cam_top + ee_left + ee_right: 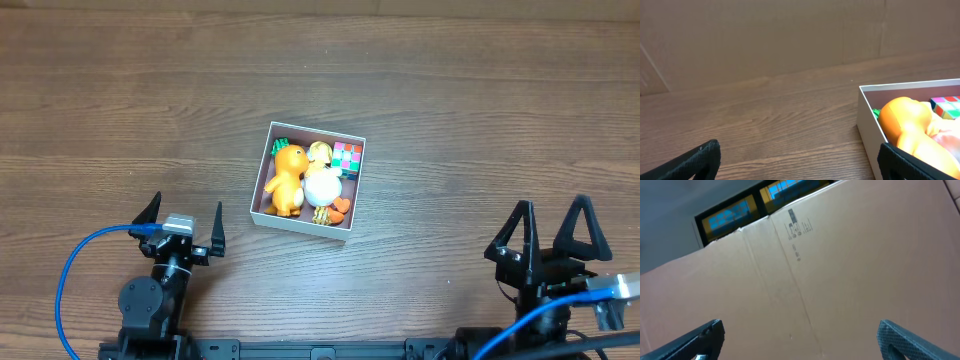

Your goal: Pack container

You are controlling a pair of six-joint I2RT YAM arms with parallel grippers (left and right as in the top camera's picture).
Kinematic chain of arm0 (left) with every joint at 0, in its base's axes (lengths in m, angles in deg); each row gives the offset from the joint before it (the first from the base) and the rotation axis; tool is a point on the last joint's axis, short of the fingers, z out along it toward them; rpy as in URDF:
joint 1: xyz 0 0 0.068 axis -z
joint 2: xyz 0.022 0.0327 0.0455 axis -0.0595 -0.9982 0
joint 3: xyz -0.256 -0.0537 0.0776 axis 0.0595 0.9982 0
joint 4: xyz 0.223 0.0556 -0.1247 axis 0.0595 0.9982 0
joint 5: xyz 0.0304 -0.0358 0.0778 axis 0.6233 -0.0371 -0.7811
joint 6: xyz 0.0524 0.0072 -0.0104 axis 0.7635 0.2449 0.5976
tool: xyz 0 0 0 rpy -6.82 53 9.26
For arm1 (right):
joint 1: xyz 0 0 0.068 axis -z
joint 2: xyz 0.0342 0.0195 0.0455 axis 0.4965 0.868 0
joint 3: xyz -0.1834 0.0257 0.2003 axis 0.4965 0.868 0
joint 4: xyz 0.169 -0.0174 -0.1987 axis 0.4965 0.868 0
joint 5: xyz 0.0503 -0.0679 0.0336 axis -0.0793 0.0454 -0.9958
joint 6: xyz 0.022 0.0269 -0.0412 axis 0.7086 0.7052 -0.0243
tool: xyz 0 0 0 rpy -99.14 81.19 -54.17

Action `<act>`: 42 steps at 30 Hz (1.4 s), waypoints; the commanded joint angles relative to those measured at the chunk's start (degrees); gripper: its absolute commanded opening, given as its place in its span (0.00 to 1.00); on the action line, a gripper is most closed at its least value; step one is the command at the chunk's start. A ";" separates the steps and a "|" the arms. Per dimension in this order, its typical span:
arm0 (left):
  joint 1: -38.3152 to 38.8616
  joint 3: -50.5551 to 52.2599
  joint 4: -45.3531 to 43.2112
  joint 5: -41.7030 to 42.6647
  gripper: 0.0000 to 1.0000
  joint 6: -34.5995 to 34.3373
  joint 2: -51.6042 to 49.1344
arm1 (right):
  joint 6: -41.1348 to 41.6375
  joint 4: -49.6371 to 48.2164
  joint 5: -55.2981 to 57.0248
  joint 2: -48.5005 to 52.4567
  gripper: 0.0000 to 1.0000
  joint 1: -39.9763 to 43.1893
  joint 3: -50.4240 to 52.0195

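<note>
Hanging back from the container, crammed with toys, with left fingers and right fingers spread and empty, apparently done packing.

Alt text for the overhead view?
A white-walled container sits on a wooden table, holding an orange toy, a white-and-yellow toy and a colourful cube. The left gripper and right gripper, both open and empty, sit apart from it.

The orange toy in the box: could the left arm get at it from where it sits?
Probably yes. The left gripper is open, bare table lies between it and the container, and the orange toy sits uncovered near that side.
</note>
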 commanded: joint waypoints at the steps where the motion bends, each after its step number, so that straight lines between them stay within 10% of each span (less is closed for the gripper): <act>1: -0.57 0.39 -0.11 -0.61 1.00 0.87 0.63 | 0.24 -3.41 -0.48 -0.66 1.00 -0.20 2.91; 42: -0.57 0.39 -0.11 -0.61 1.00 0.87 0.63 | 0.22 -17.49 -1.55 -0.68 1.00 -0.22 20.74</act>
